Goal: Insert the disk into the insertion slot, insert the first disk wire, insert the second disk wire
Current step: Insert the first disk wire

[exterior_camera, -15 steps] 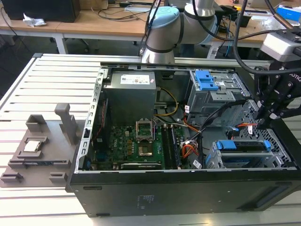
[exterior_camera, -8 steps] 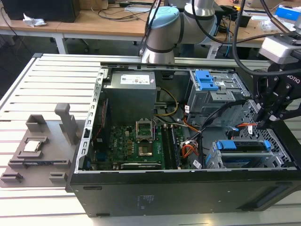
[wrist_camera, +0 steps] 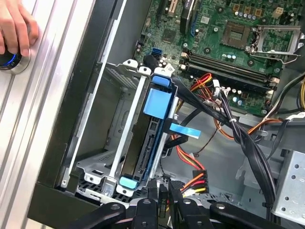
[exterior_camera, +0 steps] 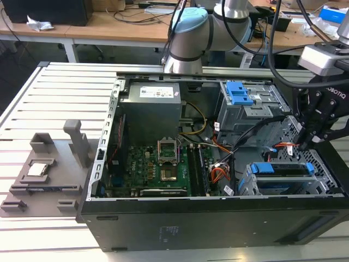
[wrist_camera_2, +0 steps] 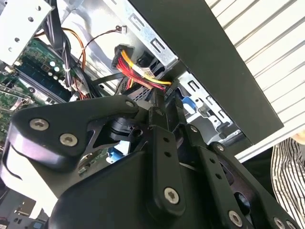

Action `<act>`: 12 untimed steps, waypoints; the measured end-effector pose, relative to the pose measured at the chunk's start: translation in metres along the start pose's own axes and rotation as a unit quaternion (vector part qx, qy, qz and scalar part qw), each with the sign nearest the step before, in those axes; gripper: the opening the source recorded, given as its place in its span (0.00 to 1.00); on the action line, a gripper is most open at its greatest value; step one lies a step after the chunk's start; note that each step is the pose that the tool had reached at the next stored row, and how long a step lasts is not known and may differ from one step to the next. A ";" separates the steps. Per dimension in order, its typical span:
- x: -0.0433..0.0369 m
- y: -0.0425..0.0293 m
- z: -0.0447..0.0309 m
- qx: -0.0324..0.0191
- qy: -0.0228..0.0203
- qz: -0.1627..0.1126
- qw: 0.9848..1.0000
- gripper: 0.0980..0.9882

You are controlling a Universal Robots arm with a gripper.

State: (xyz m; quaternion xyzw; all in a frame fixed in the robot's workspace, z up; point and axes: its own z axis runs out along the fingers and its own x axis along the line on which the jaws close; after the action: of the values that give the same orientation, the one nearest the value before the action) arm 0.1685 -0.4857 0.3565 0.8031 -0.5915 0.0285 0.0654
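- A robotics lab or electronics workshop.
- An opened computer tower lies on a slatted aluminium counter.
- A grey parts fixture sits beside it.
- Wooden desks behind carry loose cables.
- A robot arm stands at the counter's far edge.

The exterior view stands high and well back from the open computer case, looking down across the slatted surface toward the arm and the desks behind. The first wrist view looks down into the case from close by, taking in the drive cage, red-and-yellow cables and motherboard. The second wrist view sits right behind the tool, facing past it — both wrist views share those cables and part of the motherboard.
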 end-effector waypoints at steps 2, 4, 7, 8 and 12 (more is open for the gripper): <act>-0.0008 -0.0010 0.0007 0.000 0.000 0.000 1.000 0.16; -0.0018 -0.0020 0.0010 0.000 0.000 0.000 1.000 0.16; -0.0027 -0.0024 0.0028 0.000 0.000 0.000 1.000 0.16; -0.0027 -0.0025 0.0034 0.000 0.000 0.000 1.000 0.16; -0.0025 -0.0034 0.0037 -0.003 0.009 0.000 1.000 0.16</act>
State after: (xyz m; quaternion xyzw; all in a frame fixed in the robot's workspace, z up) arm 0.1709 -0.4829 0.3523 0.8025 -0.5912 0.0339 0.0727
